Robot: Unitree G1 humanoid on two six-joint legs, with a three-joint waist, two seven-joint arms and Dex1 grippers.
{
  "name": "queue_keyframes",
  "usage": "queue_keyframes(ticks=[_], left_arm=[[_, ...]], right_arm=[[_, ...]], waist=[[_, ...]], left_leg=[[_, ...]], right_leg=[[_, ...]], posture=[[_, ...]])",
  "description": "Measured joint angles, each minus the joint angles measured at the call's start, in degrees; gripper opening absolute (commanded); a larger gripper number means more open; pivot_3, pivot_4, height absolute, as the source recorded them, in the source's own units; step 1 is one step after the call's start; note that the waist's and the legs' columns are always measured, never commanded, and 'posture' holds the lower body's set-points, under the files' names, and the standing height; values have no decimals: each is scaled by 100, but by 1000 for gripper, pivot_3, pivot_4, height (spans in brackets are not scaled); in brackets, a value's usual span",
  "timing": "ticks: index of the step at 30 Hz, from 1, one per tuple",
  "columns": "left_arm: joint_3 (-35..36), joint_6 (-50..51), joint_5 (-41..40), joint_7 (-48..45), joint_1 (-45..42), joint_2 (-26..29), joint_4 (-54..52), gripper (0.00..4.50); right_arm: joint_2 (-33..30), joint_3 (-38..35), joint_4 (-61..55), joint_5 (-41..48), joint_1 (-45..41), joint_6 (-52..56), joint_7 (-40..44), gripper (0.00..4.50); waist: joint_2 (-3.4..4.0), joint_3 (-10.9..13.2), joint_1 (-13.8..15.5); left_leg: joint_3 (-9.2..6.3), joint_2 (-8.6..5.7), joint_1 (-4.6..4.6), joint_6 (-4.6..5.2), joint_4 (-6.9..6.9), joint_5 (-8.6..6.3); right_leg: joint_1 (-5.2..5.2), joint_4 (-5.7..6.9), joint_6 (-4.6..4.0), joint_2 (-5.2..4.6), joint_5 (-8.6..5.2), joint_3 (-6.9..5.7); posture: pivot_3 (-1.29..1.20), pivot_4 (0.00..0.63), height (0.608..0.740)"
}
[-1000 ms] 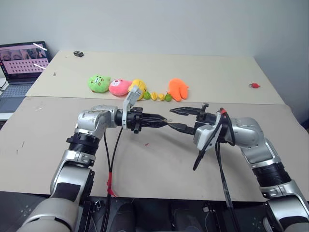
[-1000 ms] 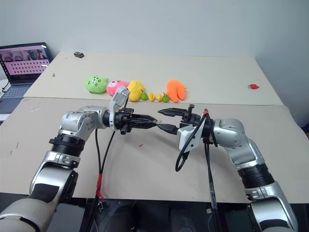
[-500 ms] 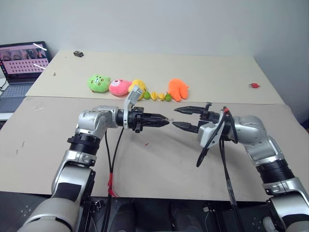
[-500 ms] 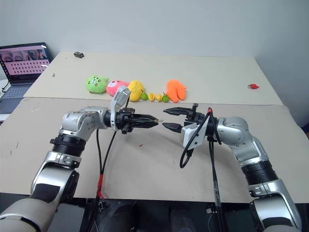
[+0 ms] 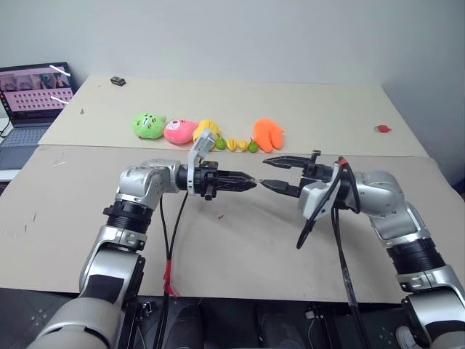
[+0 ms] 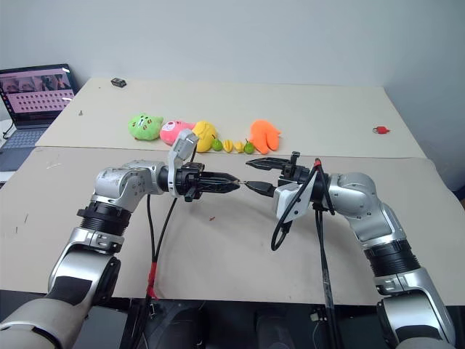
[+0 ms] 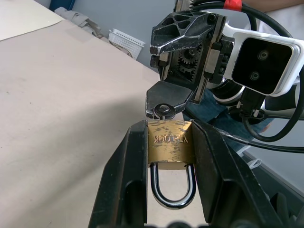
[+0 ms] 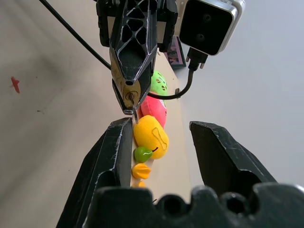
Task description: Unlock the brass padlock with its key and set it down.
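Observation:
The brass padlock [image 7: 170, 145] is clamped between the fingers of my left gripper [image 5: 249, 183], with its silvery shackle [image 7: 172, 190] pointing back toward the wrist. It hangs level above the tan table [image 5: 240, 247]. A small silver key [image 8: 134, 112] sticks out of the padlock's keyhole end. My right gripper [image 5: 269, 173] faces the left one tip to tip, and its fingers stand apart. Its lower finger [image 7: 168, 97] sits right at the key's head [image 7: 164, 109]. I cannot tell whether it touches the key.
Plush toys [image 5: 149, 125] and small toy fruits [image 5: 242, 145] lie in a row on the far table, with an orange plush [image 5: 267, 134] at its end. A laptop [image 5: 33, 94] stands at far left. A small red item [image 5: 383, 129] lies far right. Black cables [image 5: 336, 240] hang from both wrists.
My right gripper drew back slightly from the left gripper's tip. The left gripper kept still with the padlock in it.

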Motion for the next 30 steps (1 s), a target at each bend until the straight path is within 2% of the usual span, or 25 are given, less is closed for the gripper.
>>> queue_keyframes(ticks=[6, 7, 10, 12, 13, 26, 28, 30], left_arm=[[29, 14, -55, 36, -1, -4, 0, 830], [30, 25, -59, 50, -1, -4, 1, 830], [79, 85, -107, 71, -1, -3, -1, 830], [127, 88, -144, 78, -1, 4, -14, 830], [157, 88, -160, 82, -1, 11, -24, 830], [119, 113, -155, 122, 9, 40, -70, 830], [103, 110, -153, 123, 21, 37, -97, 830], [46, 93, -136, 101, 53, 38, -132, 830]], right_arm=[[54, 20, -73, 2, 0, 19, 8, 2410], [62, 27, -75, 3, -1, 19, 10, 1889], [62, 64, -75, 2, 0, 20, 55, 1043], [62, 107, -75, 0, 0, 20, 81, 266], [59, 129, -72, -5, 0, 21, 108, 68], [48, 145, -47, 102, -18, 82, 278, 68], [25, 176, -110, 456, -18, 390, 539, 68], [-88, 248, -413, 1204, -4, 1368, 1091, 68]], waist=[[0, 0, 1], [0, 0, 1], [0, 0, 0], [0, 0, 0], [0, 0, 0], [0, 0, 1], [0, 0, 1], [0, 0, 1]], left_leg=[[0, 0, 0, 0, 0, 0], [0, 0, 0, 0, 1, 0], [0, 0, 0, 0, 1, 0], [0, 0, 0, 0, 1, 0], [0, 0, 0, 0, 1, 0], [0, 0, 0, 0, 2, 0], [0, 0, 0, 0, 2, 0], [-1, 0, 1, 0, 3, 0]], right_leg=[[0, 0, 0, 0, 0, 0], [0, 1, 0, 0, 0, 0], [0, 1, 0, 0, 0, 0], [0, 1, 0, 0, 0, 0], [0, 0, 0, 0, 0, 0], [1, 2, -5, 0, 3, 0], [1, 3, -10, 0, 6, 0], [3, 4, -14, 0, 9, 0]], posture=[[0, 150, 717], [0, 150, 717], [0, 150, 717], [0, 150, 717], [0, 150, 717], [0, 150, 717], [0, 150, 717], [0, 150, 717]])
